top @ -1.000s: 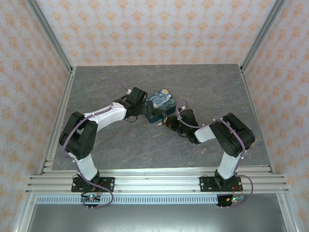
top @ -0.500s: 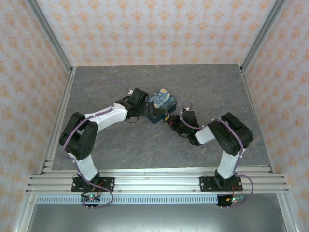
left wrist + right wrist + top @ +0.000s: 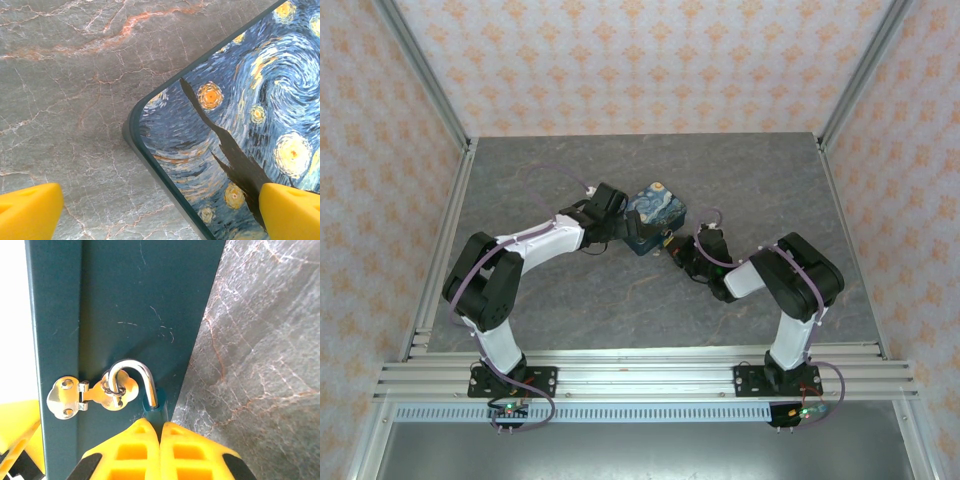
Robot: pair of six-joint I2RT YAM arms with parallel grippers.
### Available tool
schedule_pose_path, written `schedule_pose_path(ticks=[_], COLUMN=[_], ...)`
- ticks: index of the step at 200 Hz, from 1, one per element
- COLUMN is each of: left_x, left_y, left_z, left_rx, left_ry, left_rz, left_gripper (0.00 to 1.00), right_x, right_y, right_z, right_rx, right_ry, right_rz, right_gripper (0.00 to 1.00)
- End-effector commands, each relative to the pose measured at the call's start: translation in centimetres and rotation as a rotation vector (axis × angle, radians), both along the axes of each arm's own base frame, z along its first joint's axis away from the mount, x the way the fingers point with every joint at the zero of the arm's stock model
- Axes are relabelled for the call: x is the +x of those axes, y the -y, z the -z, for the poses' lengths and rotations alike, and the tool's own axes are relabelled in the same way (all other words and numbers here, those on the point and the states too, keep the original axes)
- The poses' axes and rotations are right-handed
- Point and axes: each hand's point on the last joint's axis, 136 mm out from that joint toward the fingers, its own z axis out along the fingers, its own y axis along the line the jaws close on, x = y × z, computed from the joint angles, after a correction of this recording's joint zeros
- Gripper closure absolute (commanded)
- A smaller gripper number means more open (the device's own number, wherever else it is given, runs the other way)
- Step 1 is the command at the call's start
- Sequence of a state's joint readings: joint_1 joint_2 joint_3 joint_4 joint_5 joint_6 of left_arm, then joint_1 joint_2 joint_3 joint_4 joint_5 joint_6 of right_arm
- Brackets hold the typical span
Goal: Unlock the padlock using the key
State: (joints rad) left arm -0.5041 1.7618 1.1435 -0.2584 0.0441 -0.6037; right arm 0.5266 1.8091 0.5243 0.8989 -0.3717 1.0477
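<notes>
One swirl-printed rectangular box [image 3: 655, 212] sits mid-desk [image 3: 770, 180], nearer the far edge. The right wrist view alone reveals one padlock [image 3: 151, 410], its steel shackle through a golden hasp [image 3: 85, 396]. The right end effector [image 3: 160, 429] is pinched together just below it. The left end effector [image 3: 161, 200] is spread wide over the lid's rounded corner.

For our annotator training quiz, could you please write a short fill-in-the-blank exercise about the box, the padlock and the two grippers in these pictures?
The left gripper stands ____ over a corner of the box with the swirling starry-night lid. The right gripper, yellow-fingered, is ____ just below the padlock's silver steel shackle. That shackle passes through the gold-coloured metal ____ on the box's dark teal side.
Missing words: open; shut; hasp.
</notes>
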Motion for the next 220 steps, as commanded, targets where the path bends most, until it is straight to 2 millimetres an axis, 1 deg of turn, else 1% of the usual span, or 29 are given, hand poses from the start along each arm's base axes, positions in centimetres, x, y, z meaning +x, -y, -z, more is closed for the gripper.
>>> schedule_pose_path(ticks=[1, 41, 105, 133, 167, 220], left_x=[-2.8, -2.9, -3.0, -3.1, -3.2, -3.3], left_y=[-2.1, -2.0, -1.9, -2.0, -1.9, -1.8], left_z=[3.2, 3.4, 3.7, 3.8, 4.0, 4.2], left_rx=[0.113, 0.11, 0.109, 0.112, 0.113, 0.109], left_ry=[-0.118, -0.122, -0.127, -0.13, -0.136, -0.143], left_rz=[0.002, 0.007, 0.011, 0.016, 0.021, 0.033], left_gripper=[0.01, 0.01, 0.01, 0.01, 0.01, 0.02], right_x=[1.3, 1.9, 3.0, 3.4, 3.8, 3.6], right_y=[1.8, 1.9, 1.8, 1.8, 1.8, 2.1], right_z=[0.5, 0.7, 0.8, 0.6, 0.4, 0.6], right_rx=[-0.025, -0.011, 0.074, 0.079, 0.034, -0.112], right_ry=[-0.005, -0.018, -0.04, -0.035, -0.036, -0.075], right_rz=[0.102, 0.132, 0.202, 0.208, 0.185, 0.088], right_gripper=[1.0, 1.0, 1.0, 1.0, 1.0, 1.0])
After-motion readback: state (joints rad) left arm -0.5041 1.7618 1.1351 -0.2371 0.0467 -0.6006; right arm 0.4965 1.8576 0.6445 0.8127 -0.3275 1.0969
